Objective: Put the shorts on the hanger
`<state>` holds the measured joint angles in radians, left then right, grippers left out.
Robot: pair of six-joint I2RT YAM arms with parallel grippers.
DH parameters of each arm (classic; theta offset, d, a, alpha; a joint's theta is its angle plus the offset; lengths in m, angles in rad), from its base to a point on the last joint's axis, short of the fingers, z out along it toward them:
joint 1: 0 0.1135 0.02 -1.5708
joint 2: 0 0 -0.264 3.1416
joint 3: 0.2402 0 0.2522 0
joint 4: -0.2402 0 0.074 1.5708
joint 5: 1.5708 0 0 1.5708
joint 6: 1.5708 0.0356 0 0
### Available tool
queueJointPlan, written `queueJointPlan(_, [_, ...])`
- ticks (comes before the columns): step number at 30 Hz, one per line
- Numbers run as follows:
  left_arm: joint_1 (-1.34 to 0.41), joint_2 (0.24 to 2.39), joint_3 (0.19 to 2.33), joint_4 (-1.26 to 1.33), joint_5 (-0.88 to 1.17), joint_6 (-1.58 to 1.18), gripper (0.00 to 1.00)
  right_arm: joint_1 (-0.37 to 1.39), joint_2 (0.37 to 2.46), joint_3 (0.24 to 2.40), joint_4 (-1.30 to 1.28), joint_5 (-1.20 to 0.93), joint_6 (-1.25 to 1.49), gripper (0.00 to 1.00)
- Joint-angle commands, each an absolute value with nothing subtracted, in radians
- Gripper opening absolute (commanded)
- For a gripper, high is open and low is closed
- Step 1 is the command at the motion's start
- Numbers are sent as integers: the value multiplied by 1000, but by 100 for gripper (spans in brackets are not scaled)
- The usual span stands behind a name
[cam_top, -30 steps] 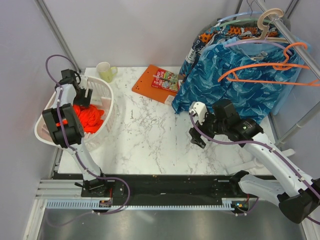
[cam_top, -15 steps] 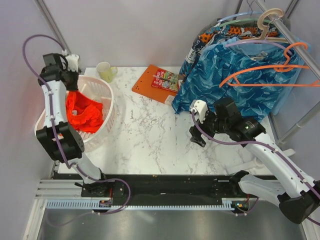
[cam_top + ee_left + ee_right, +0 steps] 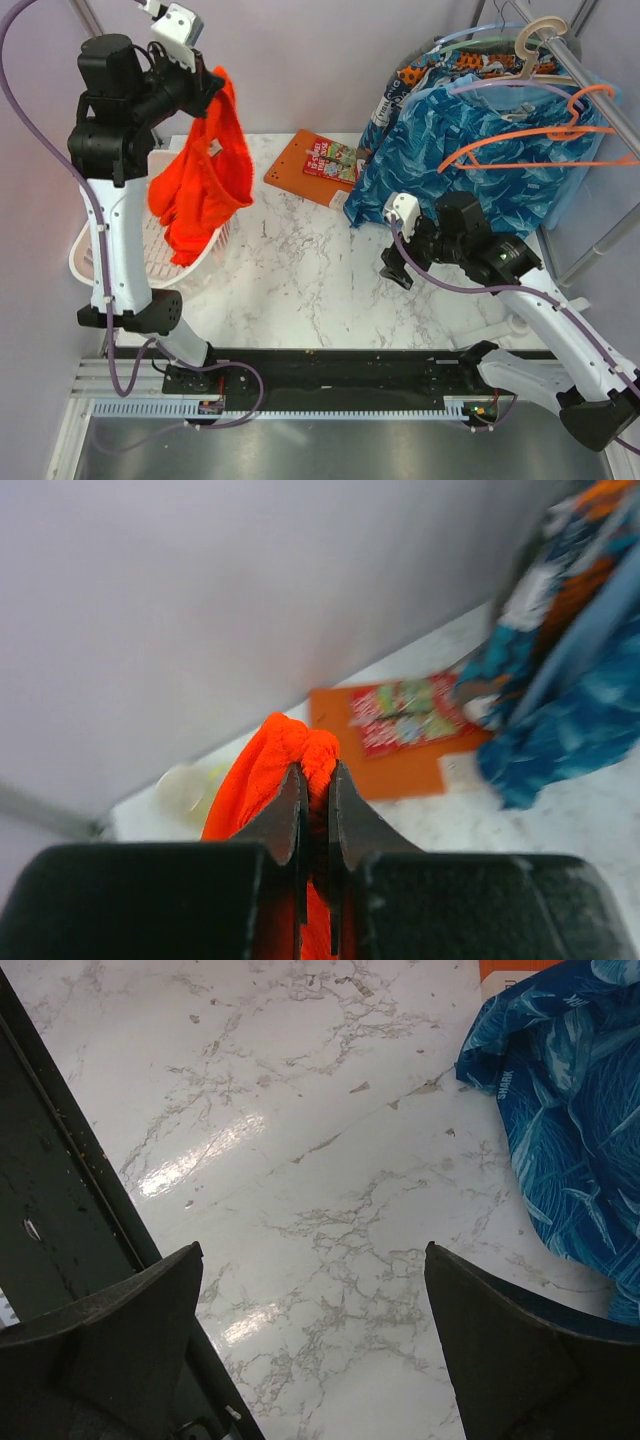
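The orange-red shorts point(image 3: 205, 175) hang in the air over the white basket point(image 3: 90, 262) at the left, their lower end still dipping into it. My left gripper point(image 3: 217, 84) is raised high and shut on their top edge; in the left wrist view the fabric point(image 3: 285, 750) bunches between the two closed fingers of that gripper point(image 3: 316, 772). The thin orange hanger point(image 3: 530, 140) hangs on the rail at the right, in front of a blue patterned garment point(image 3: 470, 170). My right gripper point(image 3: 392, 268) hovers open over the marble, holding nothing point(image 3: 312, 1260).
A pale green mug point(image 3: 212, 143) stands at the back left and an orange board with a printed packet point(image 3: 312, 165) lies at the back centre. Pale blue and beige hangers point(image 3: 535, 38) share the rail point(image 3: 590, 75). The blue garment point(image 3: 565, 1100) drapes onto the table.
My left gripper closed on the shorts inside the basket and lifted them high up and to the right. The right arm barely moved.
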<state>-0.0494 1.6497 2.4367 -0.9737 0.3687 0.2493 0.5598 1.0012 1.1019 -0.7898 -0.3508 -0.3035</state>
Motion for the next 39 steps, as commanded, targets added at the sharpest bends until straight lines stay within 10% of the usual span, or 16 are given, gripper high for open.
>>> queueJointPlan(1, [-149,1557,2500,-709,466,22,2,558,985,1169,-772,-356,-287,98])
queueJointPlan(22, [-187,1568,2410,-5,907,-767,2,558,928,1200,-684,-305,-276,98])
queueJointPlan(39, [-574,1604,1789,-610,1295,-145,8,558,782,1100,-577,-334,-339,98])
